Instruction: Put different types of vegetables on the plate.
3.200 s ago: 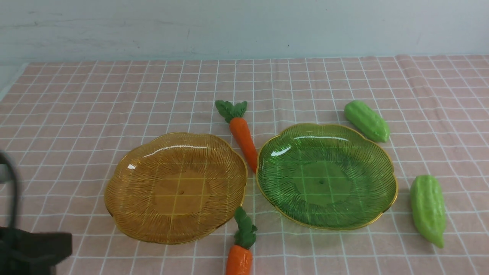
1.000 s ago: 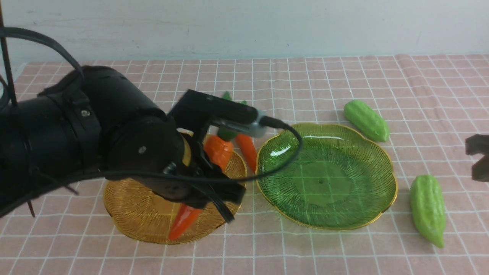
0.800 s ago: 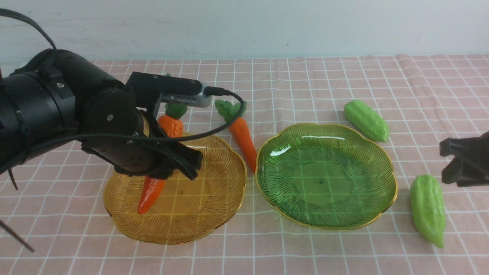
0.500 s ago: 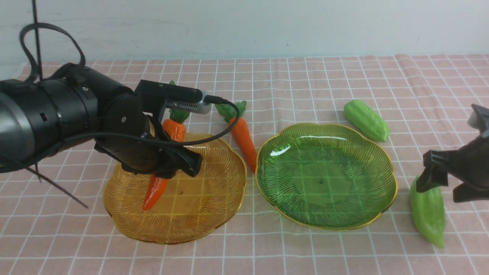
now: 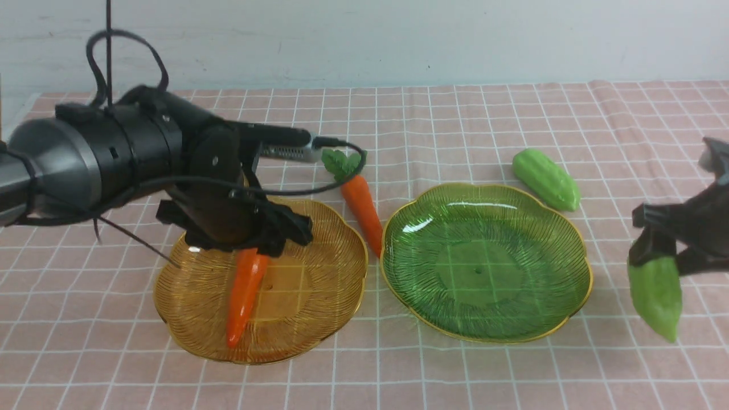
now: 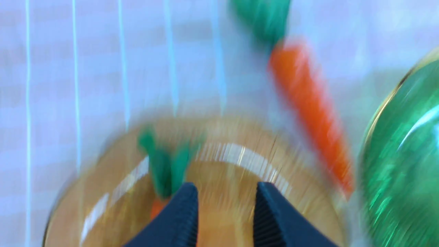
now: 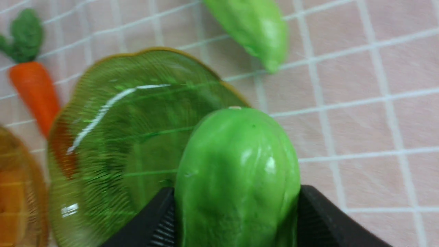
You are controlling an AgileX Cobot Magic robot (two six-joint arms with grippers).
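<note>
— While the front camera buries the tips of my left end effector (image 6: 226, 185) behind its wrist, what does the wrist view give?
— Blurred, but the jaws stand parted with nothing between. One smooth orange carrot (image 5: 244, 296) lies across the ribbed amber plate (image 5: 336, 273), leafy top beside a finger (image 6: 181, 212).
— And my right end effector (image 7: 236, 209)?
— Clamped on a glossy, ridged green gourd (image 7: 236, 164) hanging tip-down beside the scalloped green plate (image 5: 484, 267). A second carrot (image 5: 361, 205) lies on the table (image 5: 512, 376) between plates; the other gourd (image 5: 545, 179) lies beyond the green one.
</note>
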